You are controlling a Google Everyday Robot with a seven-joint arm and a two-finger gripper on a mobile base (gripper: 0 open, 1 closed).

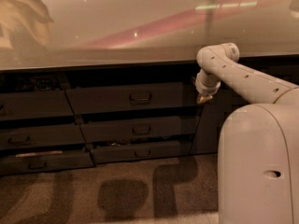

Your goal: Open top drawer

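Note:
The top drawer (107, 99) is the wide dark grey front just under the countertop, in the middle column. Its small rectangular pull handle (140, 97) sits at the centre of the front. My gripper (204, 98) hangs point-down from the white arm (243, 78), just past the drawer's right end and at about the handle's height. It is well to the right of the handle and holds nothing that I can see.
Two narrower drawers (140, 129) lie below the top one, and more drawers (35, 106) stand in the left column. The pale countertop (117, 27) overhangs them all. My white base (259, 167) fills the lower right. Carpet floor (117, 195) lies in front.

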